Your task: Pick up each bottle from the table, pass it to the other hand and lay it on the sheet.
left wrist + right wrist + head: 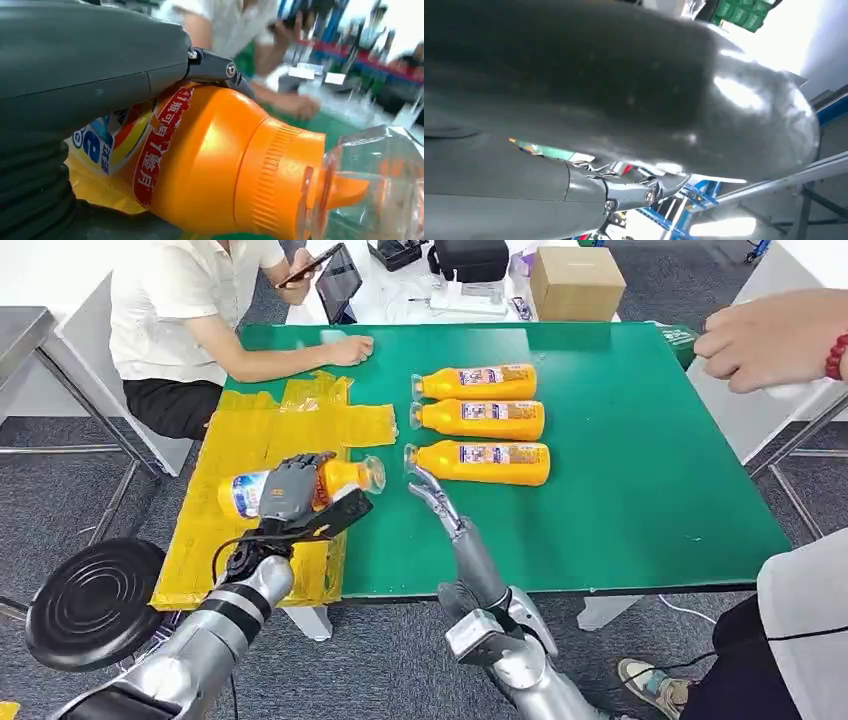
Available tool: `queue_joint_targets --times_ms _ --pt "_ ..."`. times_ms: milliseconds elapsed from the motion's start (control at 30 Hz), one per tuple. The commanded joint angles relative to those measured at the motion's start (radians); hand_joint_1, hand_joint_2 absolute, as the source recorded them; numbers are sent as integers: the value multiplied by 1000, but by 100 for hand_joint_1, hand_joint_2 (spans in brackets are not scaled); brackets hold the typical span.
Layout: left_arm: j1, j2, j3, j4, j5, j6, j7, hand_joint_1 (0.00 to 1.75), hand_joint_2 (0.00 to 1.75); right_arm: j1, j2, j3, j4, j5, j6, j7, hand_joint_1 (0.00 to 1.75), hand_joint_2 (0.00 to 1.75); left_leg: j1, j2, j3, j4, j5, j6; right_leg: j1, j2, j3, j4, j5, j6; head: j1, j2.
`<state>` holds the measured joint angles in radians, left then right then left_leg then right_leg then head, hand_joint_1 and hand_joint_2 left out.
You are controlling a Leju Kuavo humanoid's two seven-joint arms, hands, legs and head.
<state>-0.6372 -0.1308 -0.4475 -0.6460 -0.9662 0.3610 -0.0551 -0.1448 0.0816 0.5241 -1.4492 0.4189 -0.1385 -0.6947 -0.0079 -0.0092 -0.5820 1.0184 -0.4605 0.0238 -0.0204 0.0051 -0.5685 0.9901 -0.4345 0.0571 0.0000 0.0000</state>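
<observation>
My left hand grips an orange bottle lying sideways just above the yellow sheet, its clear cap pointing right. Close up, the bottle sits under my left hand. My right hand is stretched flat and holds nothing, just right of the held bottle's cap and right before the cap of the nearest lying bottle. Two more orange bottles lie behind it on the green table. The right hand is seen from behind as a dark blur.
A person in a white shirt sits at the back left, one hand on the table by the sheet. Another person's hand reaches in at the right edge. A black stool stands at the front left, a cardboard box behind the table.
</observation>
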Motion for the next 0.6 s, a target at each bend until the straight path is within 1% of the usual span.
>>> queue_joint_targets --times_ms 33,67,233,267,300,367,400,433,467,600 --pt "-196 3 49 332 -55 -143 122 175 175 -65 17 32 131 -20 26 1 0 0 3 3 1 1 0 -3 3 2 1 0 1 -3 0 0" --pt "-191 0 78 334 -31 -151 98 175 175 -65 20 31 135 -25 25 -1 0 0 2 2 1 0 0 -2 2 1 1 0 1 -2 0 0" --pt "-174 -20 136 321 37 -210 18 175 175 -57 23 19 147 -54 29 -3 0 0 2 2 1 0 -1 -2 2 1 2 0 0 -2 0 0" --pt "-173 -22 132 321 33 -206 20 148 175 -57 24 19 151 -56 30 -3 0 0 1 1 2 0 0 -1 1 1 2 0 0 -2 0 0" --pt "-174 -25 128 323 29 -211 26 136 175 -57 26 18 156 -60 30 -3 0 0 2 2 3 0 -1 -2 2 1 3 -1 0 -2 0 0" --pt "-172 -25 119 326 18 -218 40 106 175 -56 29 17 158 -67 29 -3 0 0 2 1 3 -1 0 -2 2 0 4 -1 0 -3 0 0" --pt "-165 -24 111 326 8 -213 54 56 175 -54 31 12 155 -76 22 -3 0 0 1 1 2 0 0 -2 1 0 3 -1 0 -2 0 0" --pt "-159 -24 110 329 6 -213 57 19 175 -54 30 9 156 -78 21 -3 0 0 1 1 1 0 0 -1 1 0 2 0 1 -2 0 0" --pt "-153 -23 109 335 5 -228 58 2 175 -53 30 6 158 -78 21 -3 0 0 1 1 2 -1 0 -2 1 -1 3 -1 1 -2 0 0" --pt "-136 -24 128 331 30 -257 35 0 175 -50 31 -3 170 -79 19 -3 0 0 1 1 2 -1 0 -2 1 0 3 -1 1 -2 0 0"
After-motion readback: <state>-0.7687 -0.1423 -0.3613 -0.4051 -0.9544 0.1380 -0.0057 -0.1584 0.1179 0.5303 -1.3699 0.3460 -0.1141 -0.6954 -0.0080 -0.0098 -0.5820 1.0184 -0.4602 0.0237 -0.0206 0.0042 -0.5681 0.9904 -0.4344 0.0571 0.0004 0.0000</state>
